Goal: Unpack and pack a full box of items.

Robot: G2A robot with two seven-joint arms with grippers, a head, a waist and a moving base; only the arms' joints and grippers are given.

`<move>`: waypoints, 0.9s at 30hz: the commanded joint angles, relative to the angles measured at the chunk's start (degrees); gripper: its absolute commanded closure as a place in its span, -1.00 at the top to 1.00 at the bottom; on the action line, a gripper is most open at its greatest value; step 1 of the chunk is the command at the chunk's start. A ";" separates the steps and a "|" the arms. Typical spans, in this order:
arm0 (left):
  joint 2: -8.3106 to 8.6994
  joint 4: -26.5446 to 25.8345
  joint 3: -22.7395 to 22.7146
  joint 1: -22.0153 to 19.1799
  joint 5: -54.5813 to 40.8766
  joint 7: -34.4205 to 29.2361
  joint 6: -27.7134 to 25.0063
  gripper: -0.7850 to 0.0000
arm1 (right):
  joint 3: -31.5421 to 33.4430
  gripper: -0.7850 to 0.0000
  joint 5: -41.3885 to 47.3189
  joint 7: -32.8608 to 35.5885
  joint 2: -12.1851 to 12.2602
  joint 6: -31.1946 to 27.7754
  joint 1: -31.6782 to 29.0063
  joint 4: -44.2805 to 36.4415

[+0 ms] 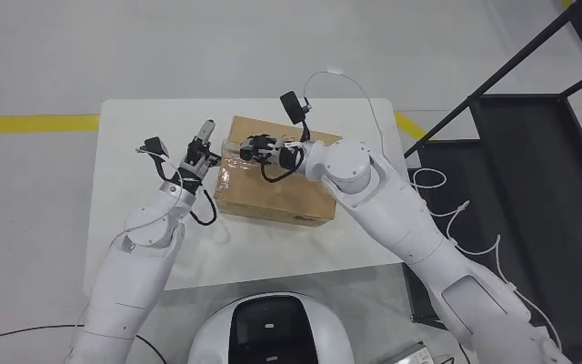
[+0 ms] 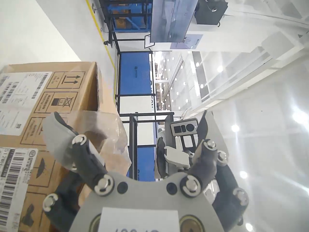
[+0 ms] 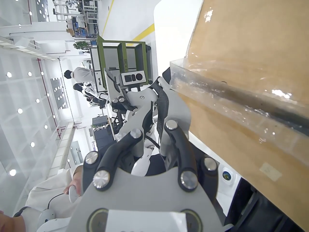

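We can make out white barcode labels (image 2: 21,90) on the cardboard box (image 2: 89,95), plus handling signs: two up arrows (image 2: 72,79), a crossed-out stacking mark (image 2: 61,102), an umbrella (image 2: 43,165); the fine print's too small for us

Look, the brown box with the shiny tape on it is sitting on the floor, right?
Not quite. The brown box with the shiny tape on it is sitting on the white table, not on the floor. The top view shows the table under it.
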 commanded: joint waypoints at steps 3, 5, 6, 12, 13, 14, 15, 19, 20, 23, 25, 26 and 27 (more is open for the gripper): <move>0.22 -0.50 -1.64 1.39 0.52 0.31 0.07 1.00 | -1.30 -1.00 0.46 -1.15 -0.87 -0.67 0.97 1.86; 0.35 -0.76 -2.66 2.06 0.52 0.25 0.09 1.00 | -1.94 -1.00 0.91 -1.77 -1.35 -0.99 1.37 3.00; 0.41 -0.96 -3.14 2.35 0.28 0.13 0.21 1.00 | -2.27 -1.00 1.11 -2.21 -1.61 -1.10 1.62 3.61; 0.32 -0.63 -4.59 2.08 -1.52 0.04 0.00 1.00 | -4.69 -1.00 2.69 -4.78 -3.50 -1.99 3.44 7.71; 0.23 -0.21 -4.33 1.51 -1.50 -0.20 -0.25 1.00 | -5.16 -1.00 2.71 -5.27 -3.85 -1.96 3.89 8.49; 0.11 0.37 -4.04 0.86 -1.54 -0.22 -0.50 1.00 | -5.66 -1.00 2.55 -5.83 -4.19 -1.88 4.34 9.16; -0.04 0.99 -3.77 0.12 -1.93 -0.15 -1.03 1.00 | -5.95 -1.00 2.67 -6.21 -4.50 -1.85 4.75 9.80; -0.53 4.59 -2.45 -2.81 -2.09 -1.36 -2.33 1.00 | -5.43 -1.00 2.97 -7.07 -5.08 -1.27 5.70 11.42; -0.66 5.47 -1.98 -3.40 -1.88 -1.60 -2.37 1.00 | -5.07 -1.00 3.00 -7.07 -5.09 -1.14 5.69 11.43; -1.15 6.78 -0.77 -4.45 -3.06 -1.87 -3.09 1.00 | -3.54 -1.00 2.44 -6.78 -4.84 -0.75 5.34 10.86; -1.39 7.05 -0.14 -4.78 -3.32 -1.96 -3.49 1.00 | -2.39 -1.00 2.05 -6.52 -4.58 -0.39 4.77 10.17; -1.53 7.00 0.08 -4.87 -3.79 -1.82 -3.79 1.00 | -1.90 -1.00 1.80 -6.38 -4.46 -0.19 4.47 9.81; -1.64 7.12 0.32 -4.96 -3.86 -1.80 -3.85 1.00 | -1.47 -1.00 1.49 -6.14 -4.34 0.05 4.16 9.47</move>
